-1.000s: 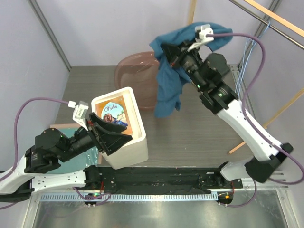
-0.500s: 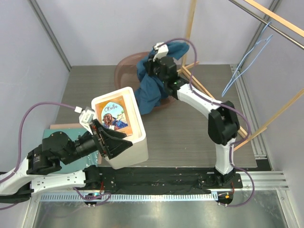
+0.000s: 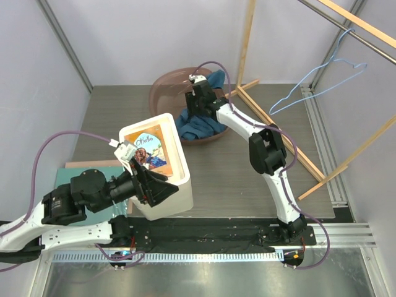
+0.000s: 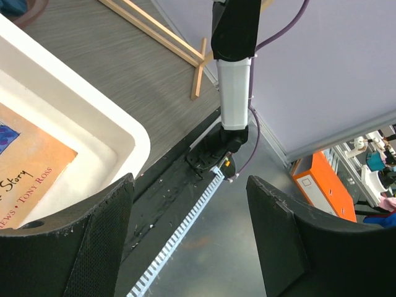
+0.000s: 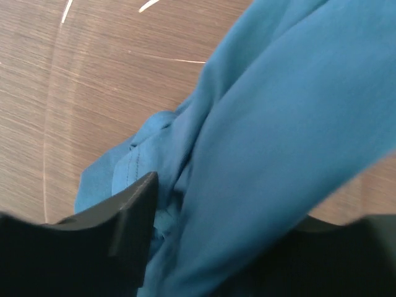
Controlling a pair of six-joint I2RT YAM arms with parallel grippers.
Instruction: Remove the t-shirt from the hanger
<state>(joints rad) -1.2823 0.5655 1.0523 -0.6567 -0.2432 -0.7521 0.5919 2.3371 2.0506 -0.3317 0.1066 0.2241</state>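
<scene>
The dark teal t-shirt (image 3: 197,125) lies bunched in the brown basin (image 3: 162,88) at the back of the table. My right gripper (image 3: 195,110) reaches down into it. In the right wrist view its fingers stand wide apart, and a thick fold of the t-shirt (image 5: 278,124) runs loosely between them, so the right gripper (image 5: 253,204) is open. The light-blue wire hanger (image 3: 322,77) hangs bare from the rail at the far right, well apart from the cloth. My left gripper (image 3: 166,184) is open and empty beside the white box (image 3: 180,189); the left wrist view shows nothing between the left gripper's (image 4: 189,185) fingers.
A picture book (image 3: 148,151) stands inside the white box (image 4: 111,117). Pale wooden rack poles (image 3: 279,131) run diagonally over the table's right half, with one upright pole (image 3: 247,37) behind the basin. A green mat (image 3: 74,170) lies at the left, under my left arm.
My right arm moved down to the basin with the t-shirt, then opened its jaws. The hanger stayed on the rail, now bare. The left arm barely shifted.
</scene>
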